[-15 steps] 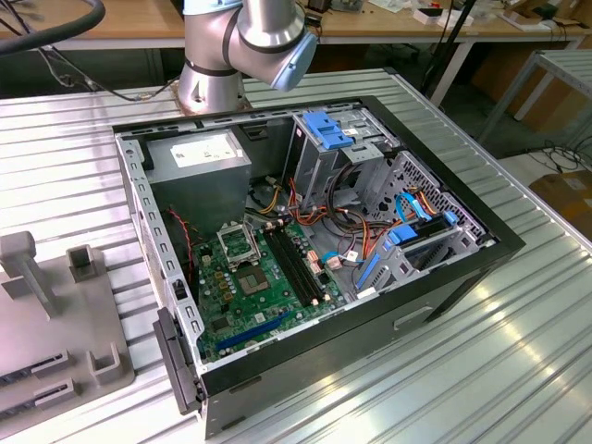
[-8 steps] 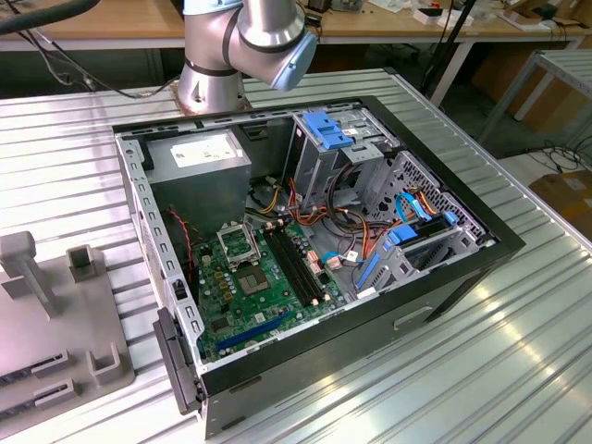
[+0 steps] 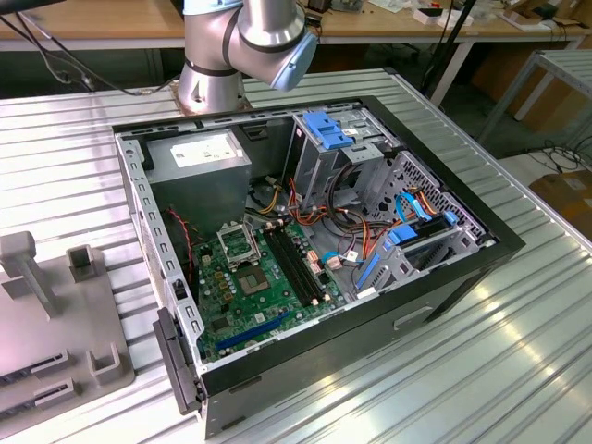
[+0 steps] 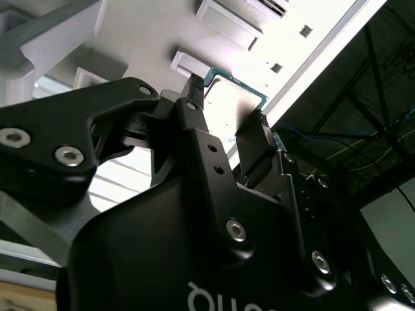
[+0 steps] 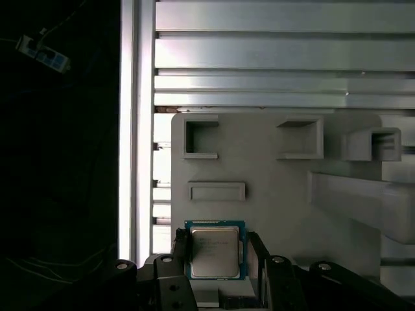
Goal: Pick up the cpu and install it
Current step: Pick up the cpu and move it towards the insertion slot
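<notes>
The gripper (image 5: 219, 247) has its fingers (image 5: 181, 243) closed against two opposite edges of the cpu (image 5: 214, 251), which sits between the tips above the grey fixture tray (image 5: 279, 194). Whether the chip rests on the tray or hangs just clear of it I cannot tell. A hold like this calls for light, even pressure on the green rim alone. The chip should stay level and square between the pads, since a skewed grip would likely slip. The tray lies on a ribbed aluminium table (image 3: 83, 157), close to its edge, with dark floor beyond. An open computer case (image 3: 324, 356) stands on the same table, with its motherboard (image 3: 250, 296) and socket (image 3: 233, 242) exposed. Wooden workbenches (image 3: 92, 23) run behind.
</notes>
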`<state>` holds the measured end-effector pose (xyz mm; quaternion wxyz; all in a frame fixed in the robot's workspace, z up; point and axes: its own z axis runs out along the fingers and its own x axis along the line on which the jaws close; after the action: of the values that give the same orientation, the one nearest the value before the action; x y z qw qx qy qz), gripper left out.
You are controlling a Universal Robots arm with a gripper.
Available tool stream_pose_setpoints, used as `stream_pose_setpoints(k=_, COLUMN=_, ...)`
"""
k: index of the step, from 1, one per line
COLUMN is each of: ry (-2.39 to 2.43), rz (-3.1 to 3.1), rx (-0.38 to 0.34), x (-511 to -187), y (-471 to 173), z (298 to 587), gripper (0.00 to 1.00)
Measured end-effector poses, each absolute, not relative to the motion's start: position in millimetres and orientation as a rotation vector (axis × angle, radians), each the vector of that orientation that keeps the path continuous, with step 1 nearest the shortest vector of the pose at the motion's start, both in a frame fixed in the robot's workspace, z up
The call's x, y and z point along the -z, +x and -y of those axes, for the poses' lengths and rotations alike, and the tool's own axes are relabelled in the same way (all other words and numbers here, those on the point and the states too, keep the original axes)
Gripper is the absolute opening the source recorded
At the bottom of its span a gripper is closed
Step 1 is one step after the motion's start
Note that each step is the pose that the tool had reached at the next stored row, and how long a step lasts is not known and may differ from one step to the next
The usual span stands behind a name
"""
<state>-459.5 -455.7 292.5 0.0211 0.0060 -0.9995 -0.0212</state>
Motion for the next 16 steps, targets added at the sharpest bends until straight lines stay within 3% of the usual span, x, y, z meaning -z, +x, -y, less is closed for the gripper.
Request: stream_pose_setpoints(k=16, ry=0.019, rz=3.099, rx=0.066, x=-303.2, y=-459.6, z=455.6, gripper=0.46)
